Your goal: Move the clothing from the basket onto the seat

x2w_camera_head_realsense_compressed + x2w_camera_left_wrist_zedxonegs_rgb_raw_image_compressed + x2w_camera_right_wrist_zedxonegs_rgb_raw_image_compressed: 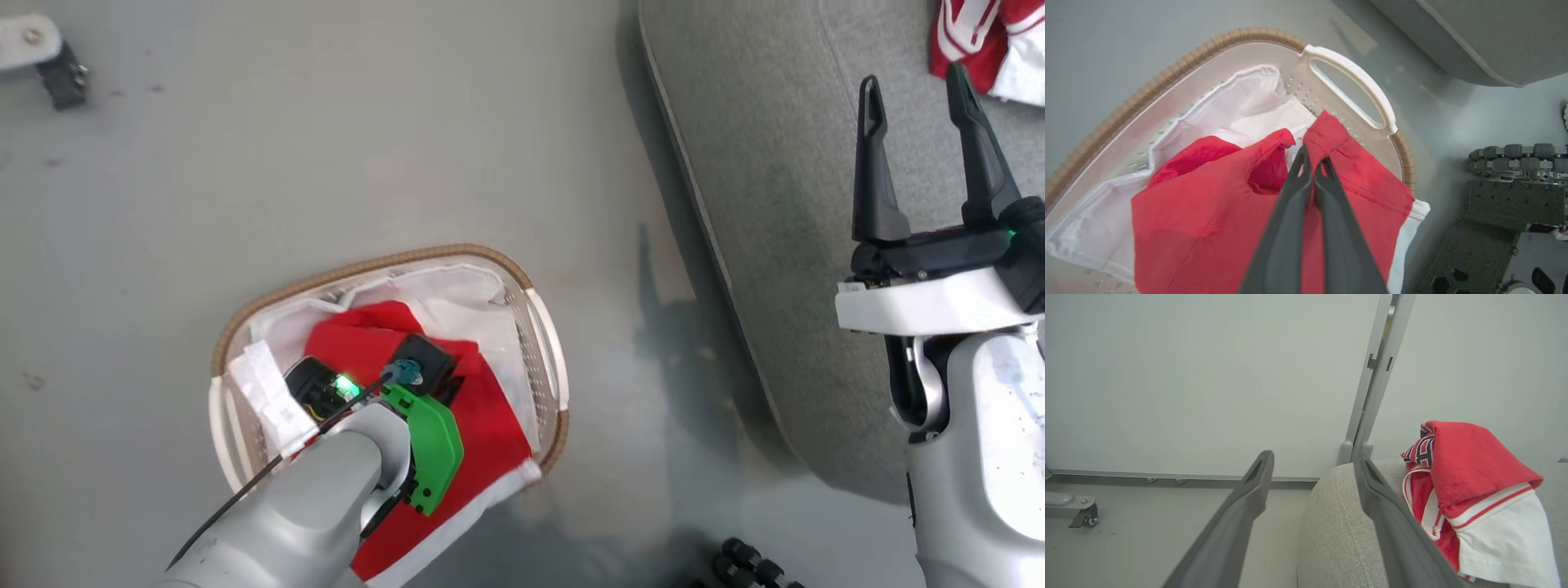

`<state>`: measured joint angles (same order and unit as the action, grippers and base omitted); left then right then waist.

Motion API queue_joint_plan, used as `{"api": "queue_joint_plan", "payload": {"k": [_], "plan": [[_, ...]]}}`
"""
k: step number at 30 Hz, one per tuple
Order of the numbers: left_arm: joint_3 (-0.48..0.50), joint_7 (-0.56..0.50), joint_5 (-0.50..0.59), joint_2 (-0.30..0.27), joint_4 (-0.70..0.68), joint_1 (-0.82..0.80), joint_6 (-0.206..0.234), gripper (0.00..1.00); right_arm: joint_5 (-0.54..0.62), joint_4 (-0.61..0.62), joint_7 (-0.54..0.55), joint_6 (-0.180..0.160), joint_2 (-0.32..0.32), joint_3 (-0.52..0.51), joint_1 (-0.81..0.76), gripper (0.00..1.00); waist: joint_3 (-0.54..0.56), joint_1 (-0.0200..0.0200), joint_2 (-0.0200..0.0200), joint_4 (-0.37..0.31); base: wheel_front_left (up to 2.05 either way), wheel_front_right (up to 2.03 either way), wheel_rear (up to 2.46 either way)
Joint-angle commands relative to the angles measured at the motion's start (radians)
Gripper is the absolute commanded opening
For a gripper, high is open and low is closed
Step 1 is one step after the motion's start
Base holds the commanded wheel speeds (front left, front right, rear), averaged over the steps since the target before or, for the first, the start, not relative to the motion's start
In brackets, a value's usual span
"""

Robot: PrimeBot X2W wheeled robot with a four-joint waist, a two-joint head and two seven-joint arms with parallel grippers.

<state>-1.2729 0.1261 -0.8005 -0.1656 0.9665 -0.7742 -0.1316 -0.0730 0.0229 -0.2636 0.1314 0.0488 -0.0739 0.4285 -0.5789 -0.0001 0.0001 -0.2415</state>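
The left gripper (1312,157) reaches into the basket (359,265), its fingers clamped together on a fold of the red garment (1208,212), which lies on the white lining (1241,106). Right of the basket, the right gripper (914,90) hangs with fingers apart over the grey seat (775,204), which bears a red jersey (980,41).

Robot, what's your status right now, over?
Left claw shut on soft red garment in white perforated plastic basket. Right claw open, near grey woven-fabric seat. Nothing seen in the way.

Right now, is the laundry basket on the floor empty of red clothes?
No, a red garment lies in the basket, pinched by the shut left tool.
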Motion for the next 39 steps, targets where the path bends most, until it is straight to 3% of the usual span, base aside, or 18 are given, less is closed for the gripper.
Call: {"api": "queue_joint_plan", "payload": {"k": [1, 9, 15, 21, 27, 35, 39], "plan": [[0.006, 0.030, -0.008, -0.001, -0.008, 0.022, 0.003, 0.00, 0.017, -0.009, -0.002, -0.001, 0.003, -0.006, -0.025, 1.00, 0.124, 0.0001, -0.0001, 0.078, 0.00, 0.00, 0.00], [0.047, 0.127, 0.002, -0.021, -0.083, 0.028, 0.023, 0.00, 0.075, -0.049, -0.002, -0.001, 0.003, 0.000, -0.116, 1.00, 0.271, 0.0001, -0.0001, 0.128, 0.00, 0.00, 0.00], [0.095, 0.141, 0.035, -0.083, -0.225, 0.015, 0.052, 0.00, 0.110, -0.083, -0.002, -0.001, 0.003, 0.011, -0.177, 1.00, 0.377, 0.0001, -0.0001, 0.153, 0.00, 0.00, 0.00], [0.096, 0.129, 0.096, -0.171, -0.385, -0.050, 0.067, 0.00, 0.140, -0.108, -0.002, -0.001, 0.003, 0.031, -0.223, 1.00, 0.466, 0.0001, -0.0001, 0.171, 0.00, 0.00, 0.00], [0.091, 0.068, 0.134, -0.225, -0.502, -0.150, 0.063, 0.00, 0.126, -0.131, -0.002, -0.001, 0.003, 0.064, -0.246, 1.00, 0.530, 0.0001, -0.0001, 0.179, 0.00, 0.00, 0.00], [0.142, 0.038, 0.142, -0.247, -0.566, -0.275, 0.088, 0.00, 0.088, -0.158, -0.002, -0.001, 0.003, 0.142, -0.255, 1.00, 0.567, 0.0001, -0.0001, 0.169, 0.00, 0.00, 0.00], [0.157, 0.028, 0.150, -0.249, -0.573, -0.333, 0.079, 0.00, 0.075, -0.163, -0.002, -0.001, 0.003, 0.201, -0.254, 1.00, 0.570, 0.0001, -0.0001, 0.163, 0.00, 0.00, 0.00]]}}
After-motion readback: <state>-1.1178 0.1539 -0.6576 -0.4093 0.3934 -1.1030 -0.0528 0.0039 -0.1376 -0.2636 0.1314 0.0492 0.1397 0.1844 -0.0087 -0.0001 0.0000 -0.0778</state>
